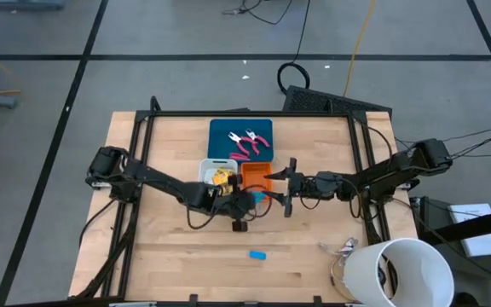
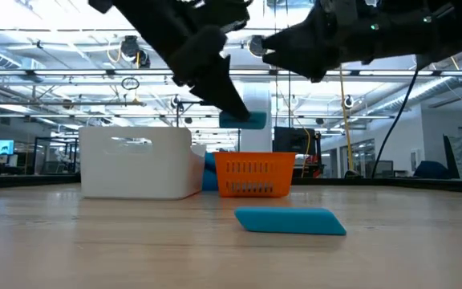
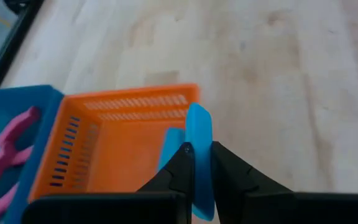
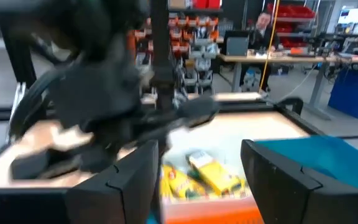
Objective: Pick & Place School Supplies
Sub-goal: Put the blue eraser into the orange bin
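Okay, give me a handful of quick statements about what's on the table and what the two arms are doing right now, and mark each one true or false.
1. The left gripper is shut on a blue piece. True.
2. That piece is held by the white tray. False: it is by the orange tray.
3. Another blue piece lies loose on the table. True.
4. The pink pliers are in the orange tray. False: they lie in the teal tray.
5. The right gripper is open. True.
6. The white tray holds blue pieces. False: it holds yellow pieces.
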